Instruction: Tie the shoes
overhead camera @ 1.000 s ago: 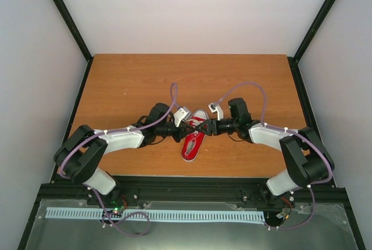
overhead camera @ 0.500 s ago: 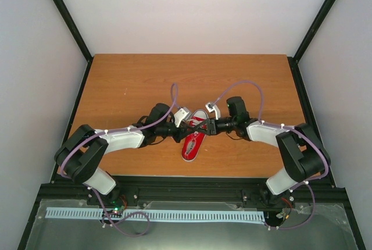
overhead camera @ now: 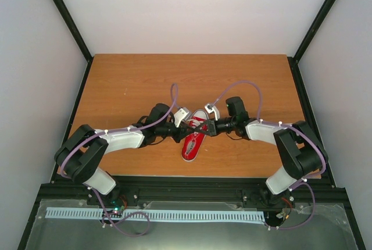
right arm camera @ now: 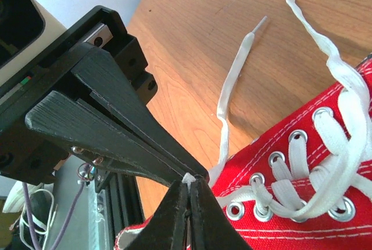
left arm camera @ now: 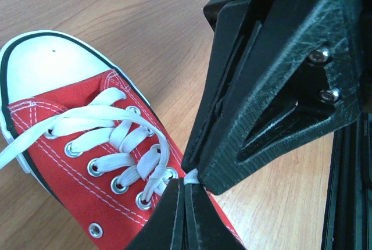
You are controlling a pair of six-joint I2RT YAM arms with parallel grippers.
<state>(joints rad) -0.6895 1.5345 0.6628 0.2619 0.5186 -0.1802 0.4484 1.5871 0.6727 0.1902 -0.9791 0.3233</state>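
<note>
The red sneaker (overhead camera: 193,139) with white toe cap and white laces lies in the middle of the table, between both arms. My left gripper (overhead camera: 193,127) and right gripper (overhead camera: 204,127) meet tip to tip over its laced upper. In the left wrist view my left gripper (left arm camera: 187,183) is shut on a small bit of white lace (left arm camera: 191,175), with the right gripper's fingers (left arm camera: 273,87) pressed against the same spot. In the right wrist view my right gripper (right arm camera: 189,185) is shut on that lace bit (right arm camera: 189,177) beside the left gripper's fingers (right arm camera: 116,116).
Two loose lace ends trail off the shoe onto the wooden table (right arm camera: 192,40): one thin flat end (right arm camera: 232,93) and one twisted end (right arm camera: 317,32). Black frame rails run along the table's near edge (overhead camera: 192,183) and sides.
The right arm's elbow has shifted slightly left toward the shoe. Both grippers stay together at the same spot over the laces.
</note>
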